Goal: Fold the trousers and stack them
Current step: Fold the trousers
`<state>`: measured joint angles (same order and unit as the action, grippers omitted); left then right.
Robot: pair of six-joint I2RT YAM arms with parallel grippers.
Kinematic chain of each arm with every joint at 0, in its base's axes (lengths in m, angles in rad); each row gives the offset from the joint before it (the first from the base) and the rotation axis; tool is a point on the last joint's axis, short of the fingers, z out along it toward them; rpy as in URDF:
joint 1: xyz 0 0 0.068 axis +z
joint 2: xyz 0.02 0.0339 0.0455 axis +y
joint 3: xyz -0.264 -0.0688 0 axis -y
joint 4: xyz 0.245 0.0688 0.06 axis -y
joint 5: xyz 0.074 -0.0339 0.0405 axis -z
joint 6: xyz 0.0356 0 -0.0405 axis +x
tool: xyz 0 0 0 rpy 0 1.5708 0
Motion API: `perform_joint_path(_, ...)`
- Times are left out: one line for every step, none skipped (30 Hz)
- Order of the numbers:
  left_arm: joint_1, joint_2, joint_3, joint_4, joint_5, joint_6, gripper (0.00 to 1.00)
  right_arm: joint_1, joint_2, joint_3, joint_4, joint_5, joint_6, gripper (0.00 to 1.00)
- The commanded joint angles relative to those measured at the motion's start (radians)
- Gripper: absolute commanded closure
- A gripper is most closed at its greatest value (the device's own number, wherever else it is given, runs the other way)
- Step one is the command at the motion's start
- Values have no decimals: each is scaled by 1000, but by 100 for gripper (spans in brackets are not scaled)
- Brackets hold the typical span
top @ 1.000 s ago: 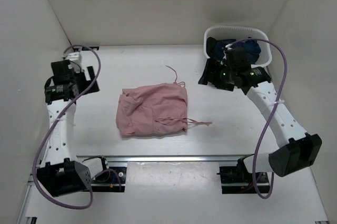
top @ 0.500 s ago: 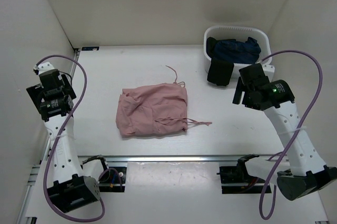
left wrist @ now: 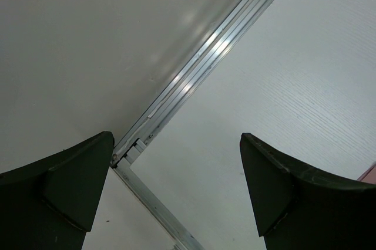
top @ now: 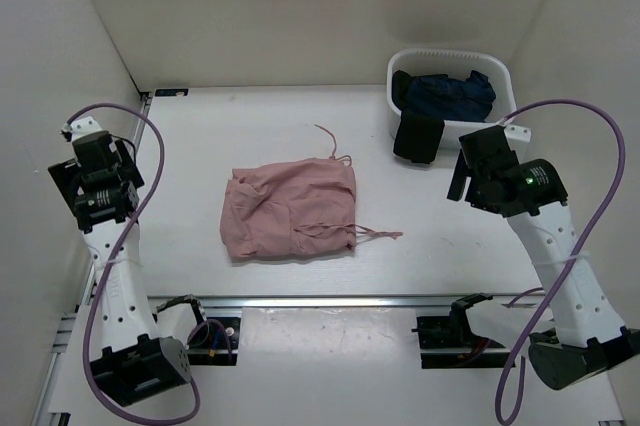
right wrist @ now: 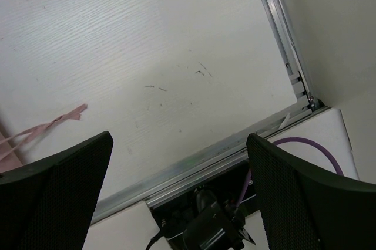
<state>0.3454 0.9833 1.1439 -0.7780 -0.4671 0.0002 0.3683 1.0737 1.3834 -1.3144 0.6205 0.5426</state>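
Note:
The pink trousers (top: 290, 211) lie folded in a rough rectangle in the middle of the table, with a drawstring (top: 375, 234) trailing to the right. The string's end shows in the right wrist view (right wrist: 53, 122). Dark blue trousers (top: 445, 96) lie in the white basket (top: 440, 52) at the back right, and a dark piece (top: 417, 138) hangs over its front wall. My left gripper (top: 95, 161) is raised by the left wall, open and empty (left wrist: 176, 191). My right gripper (top: 475, 171) is raised in front of the basket, open and empty (right wrist: 179, 191).
White walls close in the table on the left, back and right. An aluminium rail (top: 330, 301) runs along the near edge between the arm bases. Purple cables (top: 590, 116) loop from both arms.
Both arms have pulled back and risen. The right gripper left the basket and moved toward the near right. The left gripper swung out to the left wall. The pink trousers have not moved.

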Motion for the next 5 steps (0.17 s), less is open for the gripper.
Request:
perform_joint_path(4,-28,36,-1,8,0,0,0,-17,-4,-14,33,10,1)
perform_joint_path(4,-28,36,-1,8,0,0,0,-17,-4,-14,33,10,1)
perform_joint_path(4,-28,36,-1,19,0,0,0,-26,-4,-3,33,10,1)
perform_joint_path(4,-28,36,-10,19,0,0,0,-26,5,6,22,10,1)
perform_joint_path(4,-28,36,-10,33,0,0,0,-26,5,23,1,-18,1)
